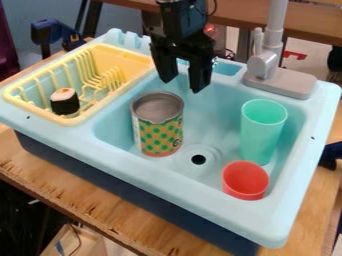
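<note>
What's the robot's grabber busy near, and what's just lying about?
Near the grabber:
Gripper, open, hanging over the sink
Can, upright, nearest to it, not held

Just lying about:
Green cup, in the sink
Red cup, in the sink
Sushi, in the yellow rack

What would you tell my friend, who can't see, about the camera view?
A black robot gripper hangs with jaws open over a light-blue toy sink holding a green-dotted can, a tall green cup and a shorter red cup. To their left in the picture, a toy sushi piece sits in a yellow dish rack.
</note>
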